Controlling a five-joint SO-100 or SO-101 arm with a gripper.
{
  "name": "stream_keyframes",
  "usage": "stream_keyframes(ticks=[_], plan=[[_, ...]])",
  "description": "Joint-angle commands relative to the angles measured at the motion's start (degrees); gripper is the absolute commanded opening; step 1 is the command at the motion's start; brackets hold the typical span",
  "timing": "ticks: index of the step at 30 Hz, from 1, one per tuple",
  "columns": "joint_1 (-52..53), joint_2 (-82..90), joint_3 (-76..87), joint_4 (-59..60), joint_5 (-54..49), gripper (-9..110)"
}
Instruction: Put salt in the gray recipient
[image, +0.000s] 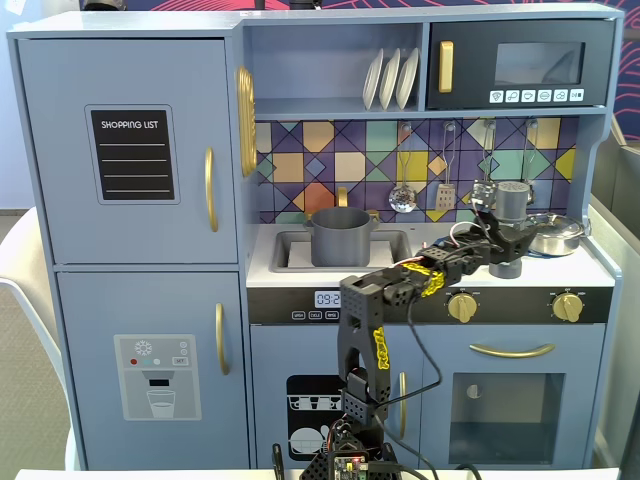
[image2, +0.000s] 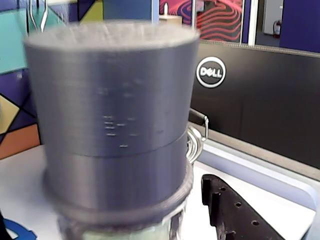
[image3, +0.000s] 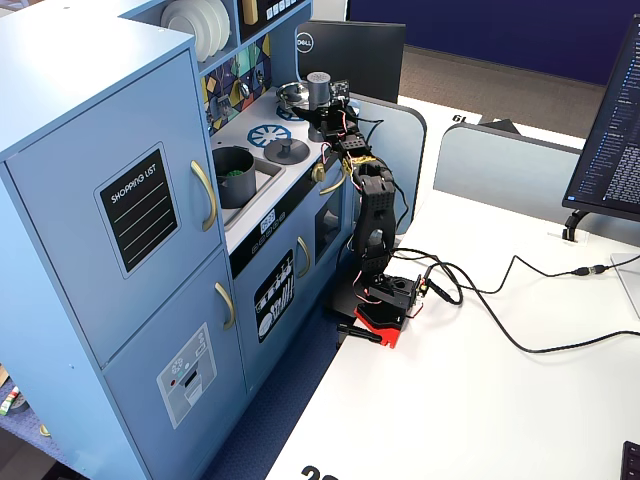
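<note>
Gray ribbed plastic fills the wrist view: the salt's (image2: 112, 105) cap sits right against the lens, upright, with a sliver of its pale green label at the bottom edge. In a fixed view the salt (image: 512, 205) stands at the right end of the toy kitchen's surface (image: 262, 272), beside a shiny steel pot (image: 556, 233), and the gripper (image: 507, 243) is at its lower body. Whether the fingers are clamped on it or merely around it I cannot tell; only one dark finger (image2: 235, 212) shows in the wrist view.

What matters next is sideways travel: the gray pot (image: 341, 237) sits in the sink, well to the left of the salt in that fixed view, and the salt's long axis is vertical, so it would likely need carrying over and tipping.

Readable writing: "SHOPPING LIST" on the fridge door (image: 137, 124), "DELL" on the monitor (image2: 210, 73) behind, and a clock panel (image: 327, 299) starting "09:2".
</note>
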Motion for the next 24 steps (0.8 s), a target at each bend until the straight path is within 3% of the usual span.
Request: stream_keyframes(ticks=[1, 5, 8, 14, 18, 24], plan=[[-1.7, -2.9, -8.7, -1.9, 0.9, 52], [-3.0, -4.8, -10.3, -4.4, 2.0, 31], [-4.1, -4.8, -10.2, -6.4, 2.2, 0], [-4.7, 2.0, -10.3, -7.6, 14.9, 0], [-7.3, 12.5, -12.0, 7.1, 34.9, 0], [-16.9, 22.8, -9.4, 16.3, 65.0, 0]])
